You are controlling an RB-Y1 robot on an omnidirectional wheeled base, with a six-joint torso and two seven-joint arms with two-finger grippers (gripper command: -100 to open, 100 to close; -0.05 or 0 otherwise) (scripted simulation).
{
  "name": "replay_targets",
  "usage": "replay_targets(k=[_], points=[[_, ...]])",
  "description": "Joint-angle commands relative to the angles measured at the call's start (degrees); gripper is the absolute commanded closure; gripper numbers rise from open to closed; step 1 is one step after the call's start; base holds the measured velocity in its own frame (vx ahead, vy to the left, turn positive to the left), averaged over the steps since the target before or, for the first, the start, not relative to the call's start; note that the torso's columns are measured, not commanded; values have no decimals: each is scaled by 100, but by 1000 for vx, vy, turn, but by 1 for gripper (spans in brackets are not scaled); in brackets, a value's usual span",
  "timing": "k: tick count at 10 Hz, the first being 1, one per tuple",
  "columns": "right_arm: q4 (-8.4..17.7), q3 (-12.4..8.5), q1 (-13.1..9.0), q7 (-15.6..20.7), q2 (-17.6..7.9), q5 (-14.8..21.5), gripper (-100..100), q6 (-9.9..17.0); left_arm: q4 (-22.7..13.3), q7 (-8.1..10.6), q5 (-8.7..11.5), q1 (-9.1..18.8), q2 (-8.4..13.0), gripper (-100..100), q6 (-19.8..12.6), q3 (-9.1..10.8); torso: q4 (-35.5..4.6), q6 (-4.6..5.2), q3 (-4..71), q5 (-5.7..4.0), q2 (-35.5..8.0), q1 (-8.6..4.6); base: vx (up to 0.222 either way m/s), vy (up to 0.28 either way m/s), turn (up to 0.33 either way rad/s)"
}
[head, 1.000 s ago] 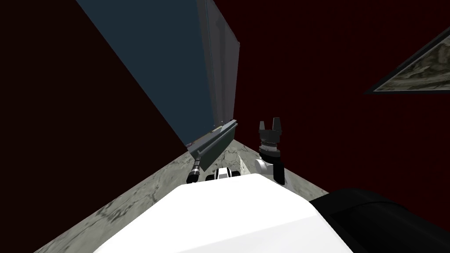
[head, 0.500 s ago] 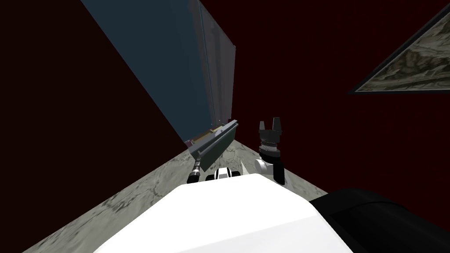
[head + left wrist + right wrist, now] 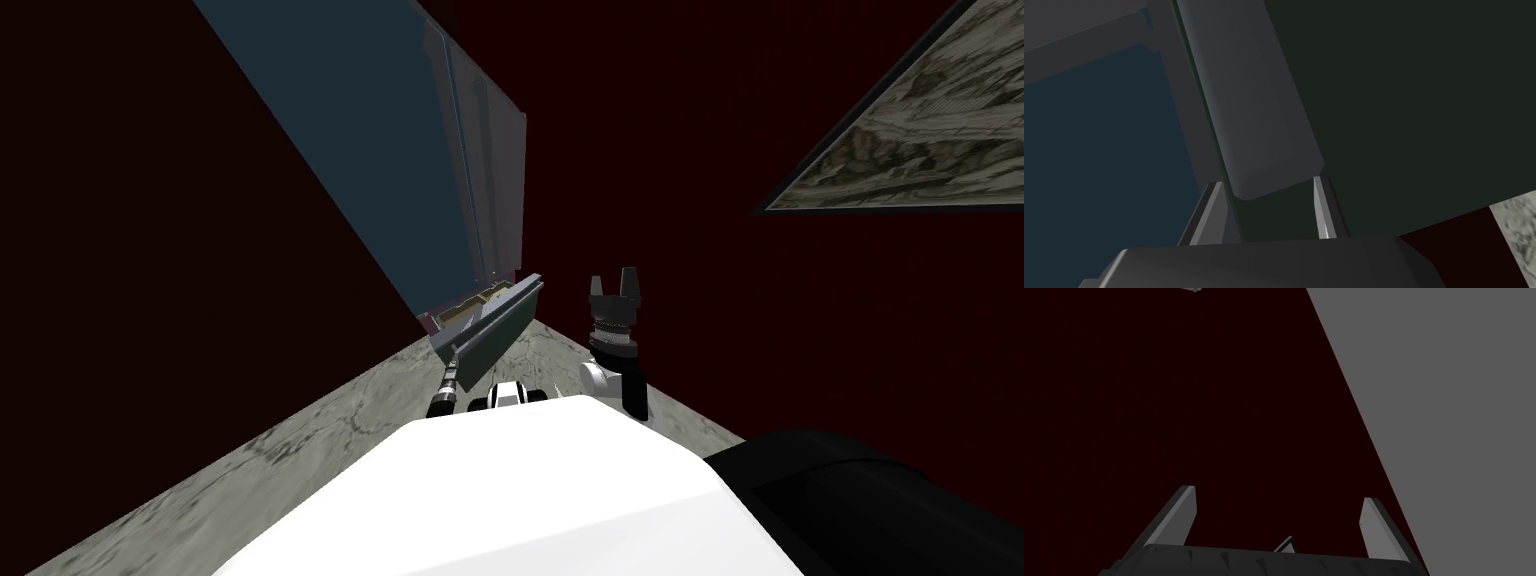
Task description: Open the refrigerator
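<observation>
Left wrist view, centre: left gripper [image 3: 1268, 181] pinches the handle [image 3: 1249, 100]; grip firmly, pull along the arc of the door [image 3: 490, 325].

A grey, veined stone floor [image 3: 300, 450] runs as a narrow wedge between dark red walls [image 3: 120, 250] in the head view, widening toward the lower left. A tall, dark blue-grey fridge [image 3: 370, 150] stands on the floor beside the left-hand wall, its foot meeting the stone where the wedge narrows. A grey door [image 3: 490, 325] stands ajar at that foot, angled out over the floor; tan shapes show in the gap behind it, too small to tell. In the left wrist view, a pale corner of the same marbled floor [image 3: 1516, 235] lies beside a strip of red wall and the fridge's dark face
</observation>
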State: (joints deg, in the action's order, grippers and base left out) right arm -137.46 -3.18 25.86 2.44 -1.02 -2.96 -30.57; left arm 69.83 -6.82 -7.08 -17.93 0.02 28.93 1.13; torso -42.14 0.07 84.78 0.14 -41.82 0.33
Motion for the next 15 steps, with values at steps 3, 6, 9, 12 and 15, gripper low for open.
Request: replay_targets(k=[3, 6, 9, 12, 15], points=[[0, 0, 0, 0, 0, 0, 0, 0, 425, 11, -37, -83, -28, -100, -285, -52, 4, -2, -6, 1, -11, -7, -80, -58, -3], [0, -1, 1, 0, -1, 0, 0, 0, 914, 55, -64, -140, -25, -100, -732, -87, -12, -7, -17, -11, -41, -26, -13, 24, -17], [0, -1, 0, 0, -1, 0, 0, 0, 1425, 99, -90, -198, -21, -100, -1179, -123, -22, -7, -28, -20, -57, -41, -38, -5, -16], [0, -1, 1, 0, -1, 0, 0, 0, 1626, 113, -104, -213, -29, -100, -1365, -135, -13, -7, -19, -13, -43, -28, -29, 4, -13], [0, -1, 1, 0, -1, 0, 0, 0, 1647, 113, -106, -216, -31, 0, -1402, -138, -13, -7, -18, -14, -41, -34, 0, 0, 0]])
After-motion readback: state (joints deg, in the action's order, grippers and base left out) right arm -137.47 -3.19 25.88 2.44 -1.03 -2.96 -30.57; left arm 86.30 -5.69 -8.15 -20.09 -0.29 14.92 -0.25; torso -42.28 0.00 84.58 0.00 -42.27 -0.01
